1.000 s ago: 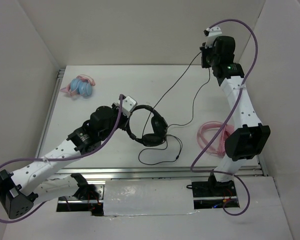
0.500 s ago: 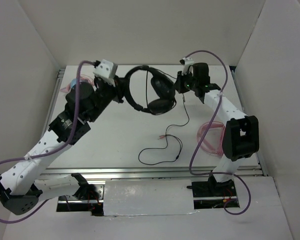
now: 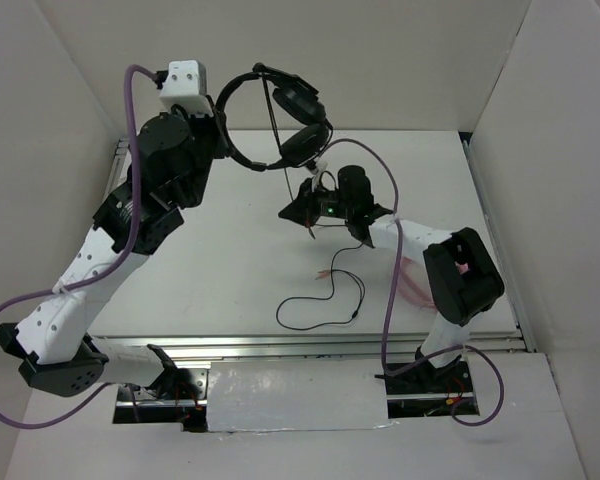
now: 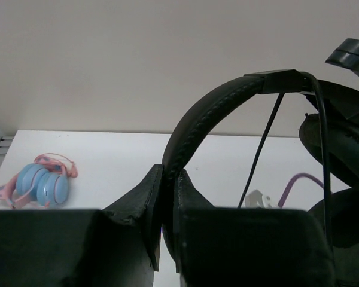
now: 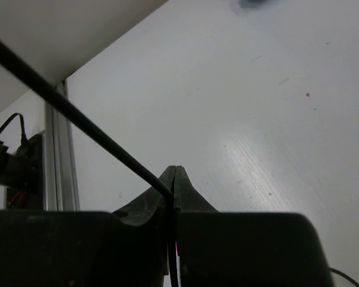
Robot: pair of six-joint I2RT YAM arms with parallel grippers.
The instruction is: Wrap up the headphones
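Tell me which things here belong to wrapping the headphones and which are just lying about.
For the job:
black over-ear headphones, headband clamped in the left hand
their long thin black cable, pinched in the right hand

Lying about:
light blue and pink headphones
pink headphones, partly hidden

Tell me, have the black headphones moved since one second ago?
Yes. Clamped in the left gripper, the headphones went from the middle of the table to its far edge in the top view.
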